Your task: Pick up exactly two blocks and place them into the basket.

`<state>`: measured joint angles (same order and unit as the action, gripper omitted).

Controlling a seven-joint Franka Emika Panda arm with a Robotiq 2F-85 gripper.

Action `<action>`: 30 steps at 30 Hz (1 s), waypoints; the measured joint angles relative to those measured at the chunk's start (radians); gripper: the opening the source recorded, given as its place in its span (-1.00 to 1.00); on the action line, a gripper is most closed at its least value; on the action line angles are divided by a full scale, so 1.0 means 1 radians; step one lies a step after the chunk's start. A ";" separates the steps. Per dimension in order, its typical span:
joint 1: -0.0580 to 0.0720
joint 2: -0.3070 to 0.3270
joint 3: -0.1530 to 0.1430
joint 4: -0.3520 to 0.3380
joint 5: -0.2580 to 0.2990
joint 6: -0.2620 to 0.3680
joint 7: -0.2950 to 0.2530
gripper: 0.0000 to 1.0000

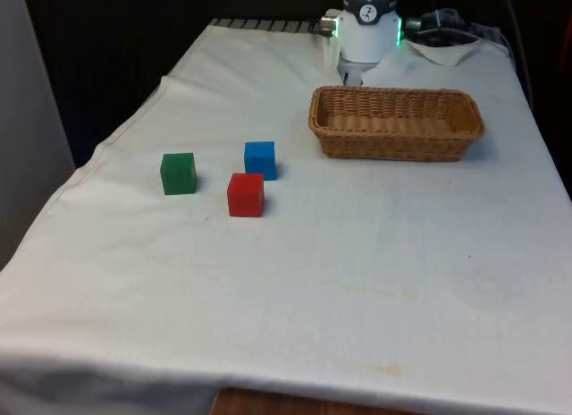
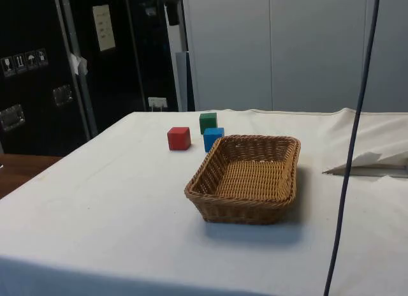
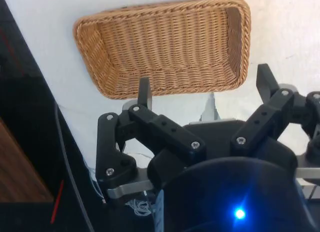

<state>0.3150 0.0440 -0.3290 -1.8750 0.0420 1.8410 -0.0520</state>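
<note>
Three blocks sit together on the white cloth: a green block (image 1: 179, 173) (image 2: 208, 122), a blue block (image 1: 260, 158) (image 2: 213, 138) and a red block (image 1: 246, 194) (image 2: 179, 138). The wicker basket (image 1: 393, 148) (image 2: 239, 210) (image 3: 165, 42) stands empty, towards the front view's right of the blocks. In the wrist view my gripper (image 3: 205, 87) hangs high above the table near the basket's edge. It is open, its two black fingers (image 3: 145, 92) spread wide with nothing between them. It is far from the blocks.
A fold of white cloth (image 1: 442, 50) (image 2: 366, 162) lies beyond the basket by the robot's base. A dark cable (image 2: 352, 143) hangs down across the side view's right. The cloth drops off at the table's edges (image 1: 107, 147).
</note>
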 measured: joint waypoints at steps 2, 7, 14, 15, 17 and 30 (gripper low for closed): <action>-0.001 -0.004 -0.001 -0.008 0.000 0.005 -0.003 1.00; -0.002 -0.035 -0.017 -0.075 -0.010 0.070 -0.030 1.00; -0.004 -0.048 -0.039 -0.102 -0.027 0.112 -0.057 1.00; -0.005 -0.048 -0.047 -0.107 -0.030 0.126 -0.070 1.00; -0.006 -0.049 -0.055 -0.114 -0.031 0.142 -0.083 1.00; -0.011 -0.050 -0.094 -0.155 -0.033 0.208 -0.162 1.00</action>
<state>0.3040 -0.0060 -0.4230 -2.0300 0.0090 2.0490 -0.2140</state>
